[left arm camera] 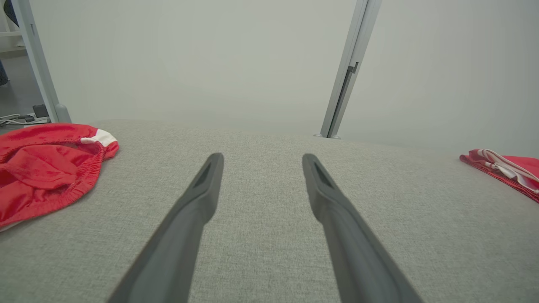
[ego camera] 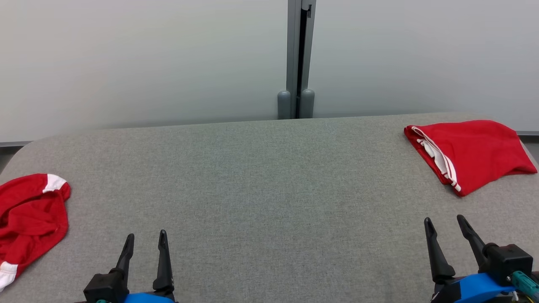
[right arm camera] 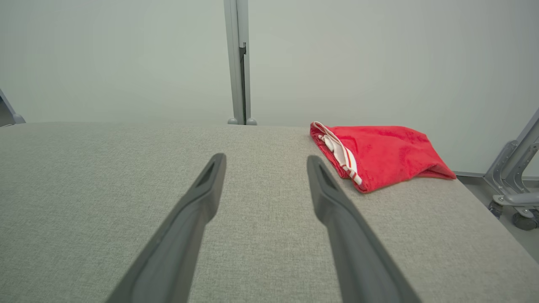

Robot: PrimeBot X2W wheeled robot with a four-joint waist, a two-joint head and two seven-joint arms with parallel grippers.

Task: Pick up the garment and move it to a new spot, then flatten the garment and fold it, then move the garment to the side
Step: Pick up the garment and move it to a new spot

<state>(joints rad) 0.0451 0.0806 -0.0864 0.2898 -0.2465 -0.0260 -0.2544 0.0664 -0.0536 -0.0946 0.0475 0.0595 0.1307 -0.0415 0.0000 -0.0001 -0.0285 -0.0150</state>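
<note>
A crumpled red garment with white trim [ego camera: 31,219] lies at the left edge of the grey table [ego camera: 269,181]; the left wrist view has it as the crumpled garment [left arm camera: 46,162] at the far left. A folded red garment with white stripes [ego camera: 471,153] rests at the table's far right, seen too as the folded garment [right arm camera: 379,155] ahead of my right fingers. My left gripper [ego camera: 145,240] stands open near the front edge, right of the crumpled garment and apart from it. My right gripper [ego camera: 444,225] stands open at the front right, nearer than the folded garment. Both hold nothing.
Pale partition panels with a grey post [ego camera: 299,59] stand behind the table. The table's corners are rounded. A grey wheeled frame [right arm camera: 511,185] stands on the floor beyond the right edge. Cables [left arm camera: 17,120] lie on the floor past the left side.
</note>
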